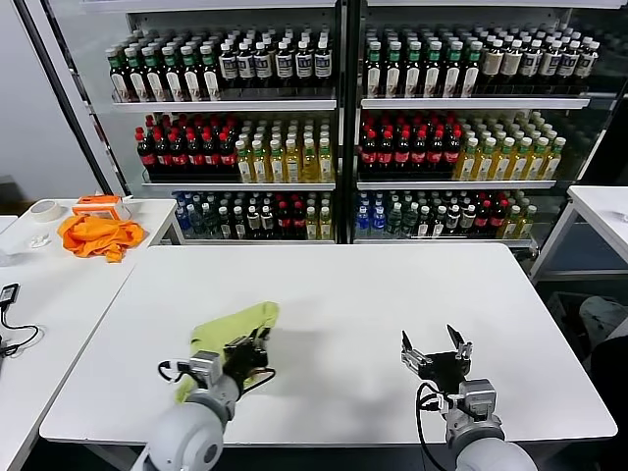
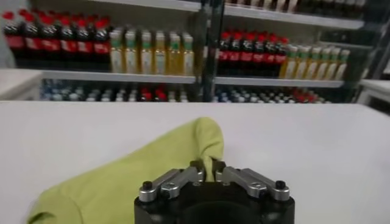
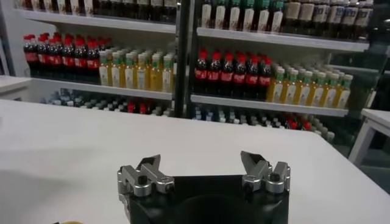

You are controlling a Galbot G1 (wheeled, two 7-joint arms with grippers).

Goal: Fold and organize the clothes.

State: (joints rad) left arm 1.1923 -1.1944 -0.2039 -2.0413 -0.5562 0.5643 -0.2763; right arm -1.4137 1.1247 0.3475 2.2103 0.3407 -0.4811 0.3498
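Behind the white table [image 1: 392, 294] stand glass-fronted shelves [image 1: 339, 103] packed with bottles in rows, dark, red-capped and yellow ones. A side table [image 1: 59, 294] on the robot's left carries an orange cloth [image 1: 98, 235], a roll of tape [image 1: 44, 209] and a black cable [image 1: 10, 324] near its edge; another white table [image 1: 599, 211] shows at the far right. Nothing lies between the two grippers on the main table. The shirt [image 1: 231, 329] is a lime-green bundle at the near left part of the table, folded over into a broad, fairly smooth panel, its far end rounded in a soft fold. No print shows on the face in view. The left gripper [image 1: 250, 351] sits at the shirt's near right edge; in the left wrist view its fingertips [image 2: 196, 165] stand close together with a ridge of green cloth [image 2: 204, 143] between them, pinching the shirt. The right gripper [image 1: 435, 348] hovers over bare table at the near right, well apart from the shirt, its jaws spread wide and holding nothing.
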